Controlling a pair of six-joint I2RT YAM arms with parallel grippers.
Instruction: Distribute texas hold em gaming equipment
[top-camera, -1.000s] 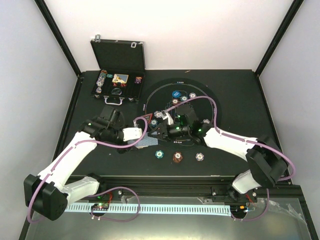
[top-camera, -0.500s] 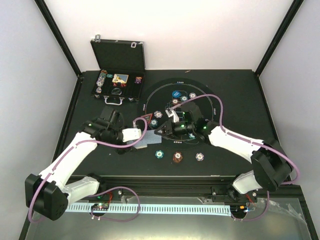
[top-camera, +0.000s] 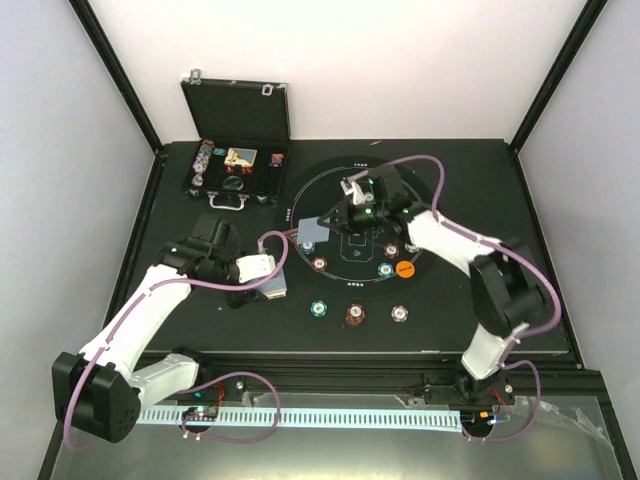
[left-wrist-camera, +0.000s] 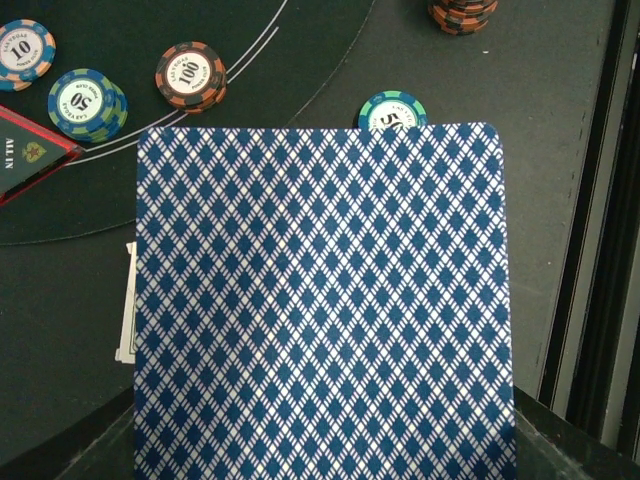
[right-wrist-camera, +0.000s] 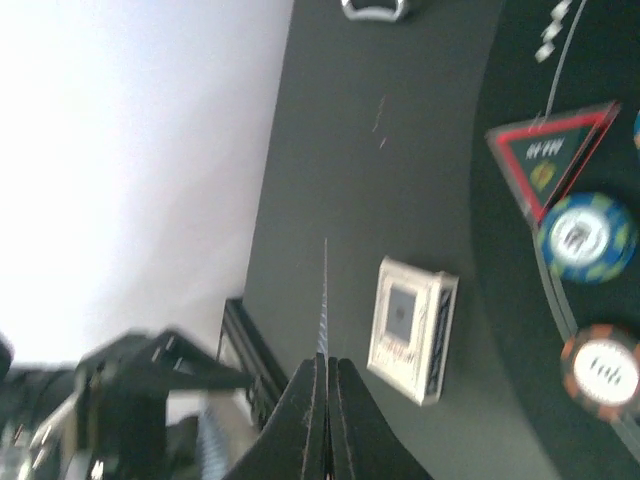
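Three chips (top-camera: 354, 314) sit in a row on the bench (top-camera: 480, 170), nearest me. My left fingers (top-camera: 266, 277) are clamped on the deck of blue-backed cards (left-wrist-camera: 320, 300), held over the bench left of the round mat (top-camera: 350, 272). Farther out, my right fingers (right-wrist-camera: 326, 368) are pressed together, pinching a single card (top-camera: 312, 230) over the mat's left side. An open black case (top-camera: 237, 170) is far left.
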